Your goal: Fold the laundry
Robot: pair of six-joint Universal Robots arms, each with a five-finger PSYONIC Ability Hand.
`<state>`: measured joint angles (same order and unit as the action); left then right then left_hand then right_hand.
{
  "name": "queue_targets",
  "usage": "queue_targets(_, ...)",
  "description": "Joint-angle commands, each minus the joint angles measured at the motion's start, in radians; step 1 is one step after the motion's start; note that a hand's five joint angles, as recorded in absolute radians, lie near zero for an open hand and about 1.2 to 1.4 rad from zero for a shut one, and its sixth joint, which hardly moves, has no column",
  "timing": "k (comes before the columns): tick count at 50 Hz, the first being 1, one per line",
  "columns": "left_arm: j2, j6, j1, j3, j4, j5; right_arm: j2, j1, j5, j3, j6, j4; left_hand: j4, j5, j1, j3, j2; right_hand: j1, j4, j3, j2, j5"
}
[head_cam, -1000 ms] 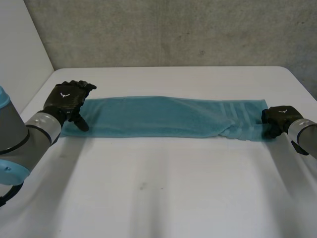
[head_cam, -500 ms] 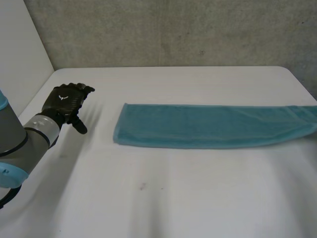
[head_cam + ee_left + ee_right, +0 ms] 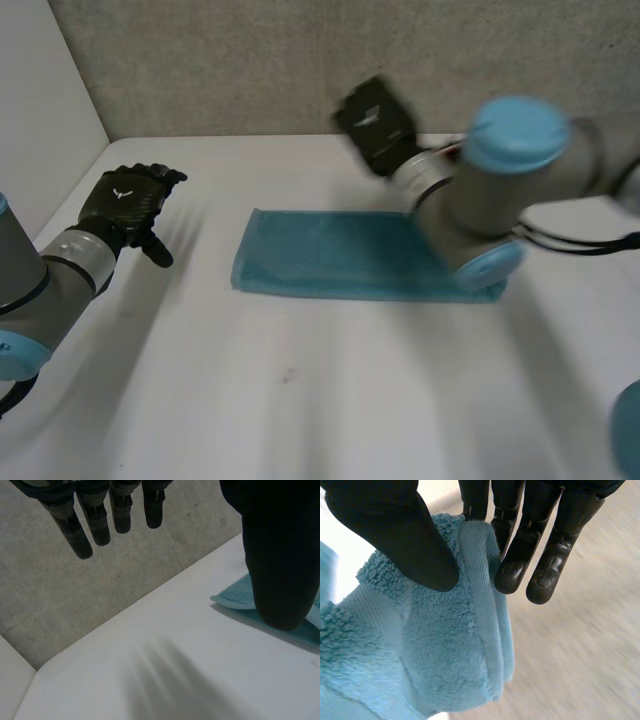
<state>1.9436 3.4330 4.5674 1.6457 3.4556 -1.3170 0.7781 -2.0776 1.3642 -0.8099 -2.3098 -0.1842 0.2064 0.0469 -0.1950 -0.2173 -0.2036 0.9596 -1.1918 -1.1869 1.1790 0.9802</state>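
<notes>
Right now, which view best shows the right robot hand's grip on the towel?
The right wrist view: the right robot hand pinches an edge of the towel between thumb and fingers. The head view shows that hand's back, held high; the left wrist view catches a towel corner.

A white table [image 3: 300, 400], faintly smudged, spreads across the foreground — behind it rises a rough grey concrete wall [image 3: 250, 60], and a plain white panel [image 3: 40, 110] stands at its left edge.
</notes>
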Motion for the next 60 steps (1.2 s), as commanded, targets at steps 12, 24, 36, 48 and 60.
queue_targets(12, -0.003, 0.0, -0.011, -0.017, 0.0, 0.009, -0.163, -0.249, -0.015, 0.04, -0.101, -0.026, -0.032, -0.047, 0.02, 0.043, 0.029, -0.785, 1.017, 1.012, -1.004, -0.98)
queue_targets(24, 0.086, -0.015, -0.174, -0.196, -0.006, 0.025, 0.186, 0.003, 0.107, -0.311, -0.54, 0.093, -0.032, -0.047, 0.02, 0.043, 0.029, -0.785, 1.017, 1.012, -1.004, -0.98)
queue_targets(36, 0.32, -0.008, -0.268, -0.432, -0.007, 0.045, 0.228, 0.205, 0.067, -0.594, -0.579, 0.163, -0.031, -0.046, 0.02, 0.042, 0.028, -0.719, 0.951, 0.946, -0.938, -0.914)
queue_targets(48, 0.339, -0.008, -0.266, -0.405, -0.009, 0.021, 0.165, 0.283, 0.006, -0.661, -0.573, 0.029, -0.025, -0.04, 0.014, 0.036, 0.022, -0.056, 0.288, 0.283, -0.275, -0.251)
queue_targets(60, 0.198, -0.008, -0.228, -0.264, -0.012, -0.002, 0.121, 0.289, 0.032, -0.546, -0.554, 0.055, -0.028, -0.043, 0.017, 0.039, 0.025, 0.437, -0.204, -0.209, 0.217, 0.242)
